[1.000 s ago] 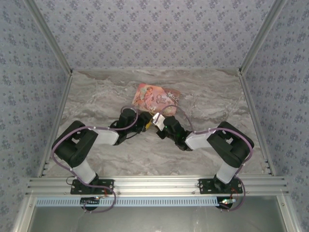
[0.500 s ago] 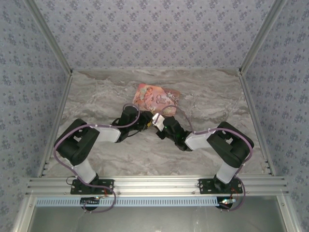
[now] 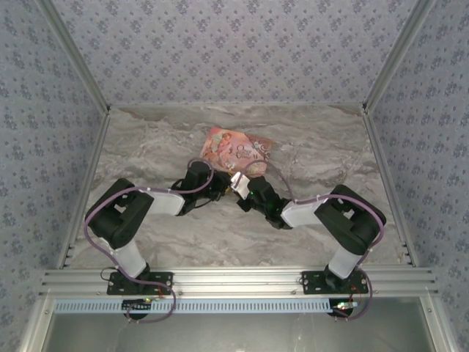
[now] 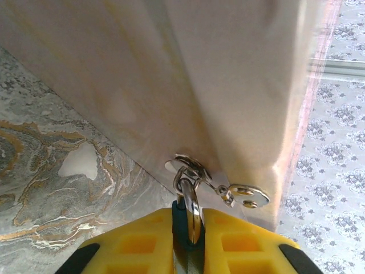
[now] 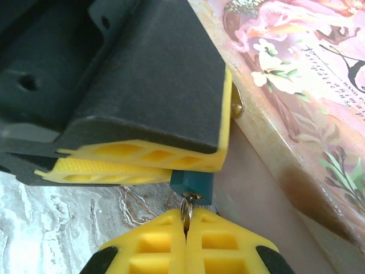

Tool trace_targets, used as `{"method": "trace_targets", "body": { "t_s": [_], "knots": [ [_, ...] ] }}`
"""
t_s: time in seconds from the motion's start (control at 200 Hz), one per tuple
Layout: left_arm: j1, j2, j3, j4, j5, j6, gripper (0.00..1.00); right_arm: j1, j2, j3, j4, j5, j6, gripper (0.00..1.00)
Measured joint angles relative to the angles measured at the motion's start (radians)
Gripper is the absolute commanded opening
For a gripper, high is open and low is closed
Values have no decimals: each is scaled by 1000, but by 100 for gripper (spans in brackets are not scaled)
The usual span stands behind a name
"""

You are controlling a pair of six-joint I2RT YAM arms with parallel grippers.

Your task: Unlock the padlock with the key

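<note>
Since a second ago the left arm has pushed its forearm a little further toward the middle of the surface, while the right arm has hardly shifted. Both meet just in front of the pink box, which lies near the middle of the far edge. The left claw is clamped on the padlock, whose shackle passes through the hasp on the box's near wall. The right claw is pressed together on the key, directly below the padlock's teal body, with the key's tip at or just inside the keyway; how deep it sits cannot be told. The step in hand looks like seating the key. Next it likely needs a straight push along the keyway, then a wrist roll, with the left claw bracing the padlock so it does not twist against the hasp.
</note>
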Motion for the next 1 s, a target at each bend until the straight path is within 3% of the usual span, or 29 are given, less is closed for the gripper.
{"method": "trace_targets", "body": {
  "t_s": [0.305, 0.605, 0.815, 1.004],
  "knots": [
    [0, -2, 0, 1, 0, 0, 0, -78, -2, -9, 15, -178, 66, 0],
    [0, -27, -1, -20, 0, 0, 0, -148, -2, -22, 58, -351, 141, 0],
    [-4, -40, -5, -44, -2, 7, 0, -135, -5, -30, 60, -343, 130, 0],
    [-4, -51, -8, -60, 7, 11, 0, -80, -33, -52, 55, -219, 48, 33]
  ]
}}
